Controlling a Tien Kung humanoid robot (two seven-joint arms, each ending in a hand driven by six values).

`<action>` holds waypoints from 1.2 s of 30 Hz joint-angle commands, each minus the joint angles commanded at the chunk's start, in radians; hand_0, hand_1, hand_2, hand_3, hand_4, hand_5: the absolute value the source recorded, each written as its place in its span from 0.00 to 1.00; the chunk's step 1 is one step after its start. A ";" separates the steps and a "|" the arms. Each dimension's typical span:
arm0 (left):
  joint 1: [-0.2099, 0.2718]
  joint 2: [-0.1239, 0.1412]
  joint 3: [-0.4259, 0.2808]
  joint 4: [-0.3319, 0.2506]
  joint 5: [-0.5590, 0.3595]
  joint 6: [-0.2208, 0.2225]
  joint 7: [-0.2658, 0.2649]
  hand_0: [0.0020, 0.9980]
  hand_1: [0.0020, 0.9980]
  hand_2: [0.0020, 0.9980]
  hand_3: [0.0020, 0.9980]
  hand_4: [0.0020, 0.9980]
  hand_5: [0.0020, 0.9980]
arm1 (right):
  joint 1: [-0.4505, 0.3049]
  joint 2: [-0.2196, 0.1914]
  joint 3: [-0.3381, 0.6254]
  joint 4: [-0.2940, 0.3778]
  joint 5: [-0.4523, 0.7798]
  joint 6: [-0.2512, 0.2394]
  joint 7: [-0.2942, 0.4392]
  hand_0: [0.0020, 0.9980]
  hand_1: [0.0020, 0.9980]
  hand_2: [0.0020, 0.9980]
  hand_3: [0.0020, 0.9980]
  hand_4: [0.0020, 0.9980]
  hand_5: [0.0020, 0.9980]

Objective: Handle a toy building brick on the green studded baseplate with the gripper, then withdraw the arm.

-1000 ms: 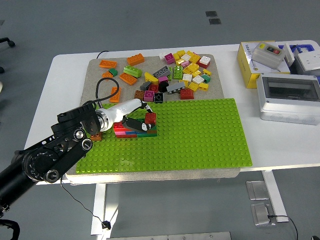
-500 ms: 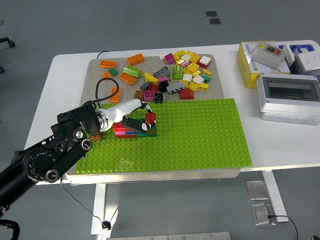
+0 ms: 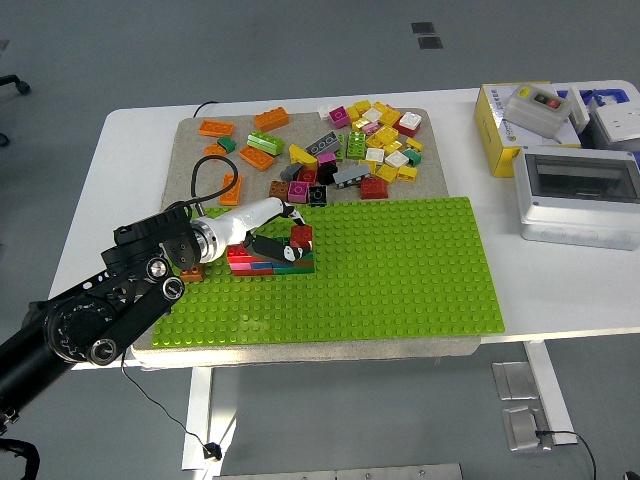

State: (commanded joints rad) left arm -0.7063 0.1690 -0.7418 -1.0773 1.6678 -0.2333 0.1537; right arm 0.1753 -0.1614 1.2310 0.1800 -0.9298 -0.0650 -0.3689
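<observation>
While the left hand [image 3: 262, 228] reached in over the green baseplate [image 3: 400, 270], I judged the handling step to be in hand, not the withdrawal. The fingers [image 3: 268, 244] were dark and pointed toward the small brick stack [image 3: 270, 258] at the plate's upper left; they lay on or just over its top, with a dark red brick [image 3: 301, 236] just past the fingertips. I could not tell how far they were curled, or whether they actually had hold of any brick. The next move, as I read it, called for either pressing the brick home or letting go cleanly, then lifting straight off so the stack stayed seated before the arm pulled back to the left.

Beyond the fingers lay the loose brick pile [image 3: 350, 150] on the grey mat [image 3: 190, 140]. Well off to the right on the bench [image 3: 560, 280] sat a yellow box [image 3: 500, 130] and a grey enclosure [image 3: 577, 195]; no writing was readable.
</observation>
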 joint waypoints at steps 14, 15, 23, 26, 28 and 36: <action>0.001 0.001 0.001 -0.002 0.000 0.001 -0.001 0.96 0.95 0.91 0.63 0.68 0.34 | -0.003 0.001 0.008 0.000 -0.008 0.000 0.000 0.70 0.64 0.42 0.75 0.60 1.00; 0.001 0.001 0.001 -0.002 0.000 0.001 -0.001 0.96 0.95 0.91 0.63 0.68 0.34 | -0.004 0.001 0.009 0.000 -0.008 0.000 -0.001 0.70 0.64 0.42 0.75 0.60 1.00; 0.002 0.001 0.002 -0.001 -0.001 0.003 -0.002 0.96 0.95 0.92 0.65 0.70 0.35 | -0.005 0.001 0.013 0.000 -0.012 0.001 -0.001 0.70 0.64 0.42 0.75 0.60 1.00; 0.002 0.001 0.003 -0.001 -0.001 0.003 -0.003 0.96 0.95 0.92 0.65 0.70 0.35 | -0.005 0.001 0.013 0.000 -0.013 0.001 -0.001 0.70 0.64 0.42 0.75 0.60 1.00; 0.002 0.001 0.003 -0.001 0.000 0.003 -0.003 0.96 0.95 0.92 0.65 0.70 0.35 | -0.005 0.001 0.014 0.000 -0.014 0.001 -0.001 0.70 0.64 0.42 0.75 0.60 1.00; 0.000 0.001 0.002 -0.002 0.002 0.005 -0.006 0.96 0.95 0.92 0.68 0.70 0.35 | -0.004 0.001 0.014 0.000 -0.014 0.002 -0.001 0.70 0.64 0.42 0.75 0.60 1.00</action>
State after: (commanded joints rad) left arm -0.7060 0.1701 -0.7400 -1.0792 1.6697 -0.2288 0.1477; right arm 0.1715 -0.1608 1.2454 0.1800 -0.9440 -0.0635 -0.3704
